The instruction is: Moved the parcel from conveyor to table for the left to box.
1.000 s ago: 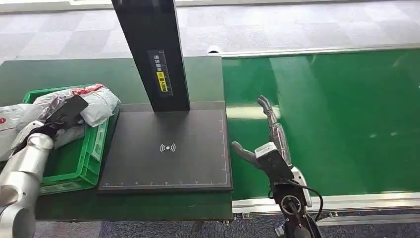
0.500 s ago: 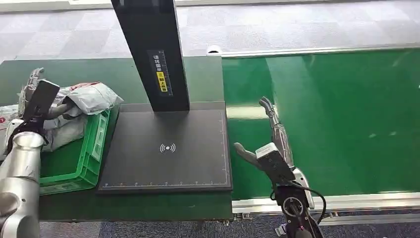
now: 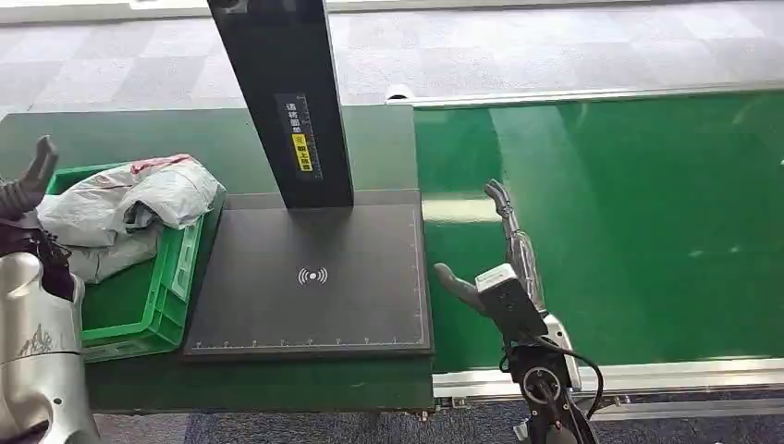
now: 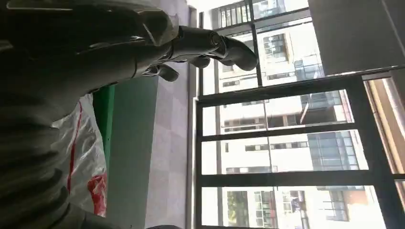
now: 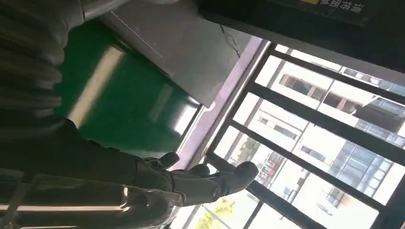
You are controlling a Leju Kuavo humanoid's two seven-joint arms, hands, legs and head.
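Head view: the crumpled grey plastic parcel (image 3: 139, 199) lies in the green plastic crate (image 3: 139, 310) at 9 o'clock on the table (image 3: 277, 384). The left robot hand (image 3: 23, 180) is raised beside it, empty. The right robot hand (image 3: 504, 264) hovers spread above the green conveyor belt (image 3: 629, 222).

Left wrist view: fingers (image 4: 210, 47) loosely apart, holding nothing.

Right wrist view: fingers (image 5: 210, 179) extended, empty.

High head view; upturned wrist views.

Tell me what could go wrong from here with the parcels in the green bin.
The grey parcels are heaped above the green bin rim, the top one overhanging toward the black scanner pad, so it might slide out. The left hand hovers open beside the heap and could snag a bag. The right hand waits open over the conveyor belt, possibly blocking the next parcel.
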